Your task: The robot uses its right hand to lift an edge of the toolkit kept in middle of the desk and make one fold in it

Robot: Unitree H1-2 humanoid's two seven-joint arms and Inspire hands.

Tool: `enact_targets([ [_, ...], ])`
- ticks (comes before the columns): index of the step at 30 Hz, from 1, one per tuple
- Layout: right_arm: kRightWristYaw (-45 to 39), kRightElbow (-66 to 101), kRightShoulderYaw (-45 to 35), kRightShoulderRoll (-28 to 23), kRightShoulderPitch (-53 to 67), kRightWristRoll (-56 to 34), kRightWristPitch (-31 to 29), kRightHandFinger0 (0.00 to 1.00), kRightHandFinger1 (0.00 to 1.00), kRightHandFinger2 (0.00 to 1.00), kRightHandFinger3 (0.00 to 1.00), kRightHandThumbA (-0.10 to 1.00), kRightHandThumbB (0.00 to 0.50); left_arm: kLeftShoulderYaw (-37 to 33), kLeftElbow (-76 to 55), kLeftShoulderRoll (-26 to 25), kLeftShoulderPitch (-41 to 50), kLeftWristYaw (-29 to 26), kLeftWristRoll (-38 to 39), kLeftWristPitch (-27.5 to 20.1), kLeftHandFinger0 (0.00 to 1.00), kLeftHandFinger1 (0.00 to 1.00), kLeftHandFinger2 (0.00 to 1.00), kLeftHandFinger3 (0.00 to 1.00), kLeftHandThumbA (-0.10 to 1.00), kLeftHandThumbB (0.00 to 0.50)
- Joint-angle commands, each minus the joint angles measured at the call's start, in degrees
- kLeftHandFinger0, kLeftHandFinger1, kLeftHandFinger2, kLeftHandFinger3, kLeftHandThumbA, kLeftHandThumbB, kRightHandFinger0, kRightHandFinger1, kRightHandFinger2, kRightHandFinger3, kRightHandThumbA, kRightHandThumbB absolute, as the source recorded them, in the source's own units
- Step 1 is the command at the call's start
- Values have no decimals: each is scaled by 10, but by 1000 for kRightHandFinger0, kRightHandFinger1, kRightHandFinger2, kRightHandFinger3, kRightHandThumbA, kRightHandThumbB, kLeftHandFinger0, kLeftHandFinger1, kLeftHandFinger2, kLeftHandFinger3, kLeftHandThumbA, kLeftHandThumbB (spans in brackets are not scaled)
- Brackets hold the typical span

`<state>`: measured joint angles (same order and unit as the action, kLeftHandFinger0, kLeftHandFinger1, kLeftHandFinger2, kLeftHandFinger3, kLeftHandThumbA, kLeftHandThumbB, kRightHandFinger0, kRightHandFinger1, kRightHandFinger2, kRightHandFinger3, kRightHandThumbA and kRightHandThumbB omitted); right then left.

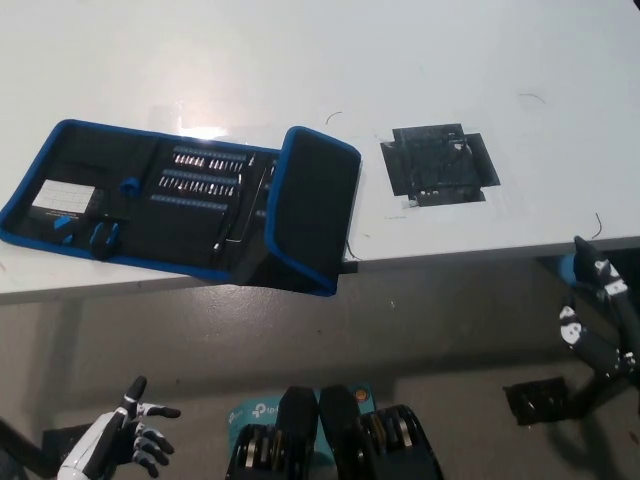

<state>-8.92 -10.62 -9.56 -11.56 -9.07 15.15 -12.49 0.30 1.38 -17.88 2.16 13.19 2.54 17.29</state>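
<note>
Toolkit: one black toolkit [180, 205] with blue trim lay on the white desk [400, 70], in its left half, its lower edge running along the desk's front edge.
Fold: its right-hand flap [312, 205] stood raised and turned over towards the open part, showing its plain black outer side; one fold, with the flap's lower corner just past the desk's front edge.
Contents: two rows of small bits [205, 170] sat in the middle panel, one white card [66, 197] in the left panel, and a few small blue pieces near it; their exact number could not be told.
Black patch: one dark square patch [437, 164] lay flat on the desk to the right of the toolkit, apart from it.
Right hand: the black right hand [598, 315] was below the desk's front edge at the far right, well apart from the toolkit, holding nothing; how far its fingers were spread could not be told.
Left hand: the white left hand [125, 432] rested low at the bottom left, below the desk, fingers mostly curled and empty.
Box: one teal box [255, 412] showed on the floor near the bottom middle.
</note>
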Motion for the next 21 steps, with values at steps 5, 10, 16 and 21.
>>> enact_targets([
  [5,77,-69,-33,-2,-2,-38,-37,872,1000,1000,1000,231,272,9,-18,-11,1,1,2,0,359,358,347,579,1000,500],
  [10,57,-87,-43,-3,-3,-86,-12,834,989,1000,1000,172,230,10,-27,-9,5,-3,-1,7,382,364,345,560,1000,500],
  [16,63,-91,-23,-16,-5,-51,14,760,896,1000,1000,232,253,12,-16,-12,-3,1,1,-5,333,339,333,569,1000,500],
  [21,64,-88,-14,-19,-3,-54,39,695,839,980,1000,244,291,11,-17,-13,-3,1,0,-8,326,329,313,544,1000,500],
])
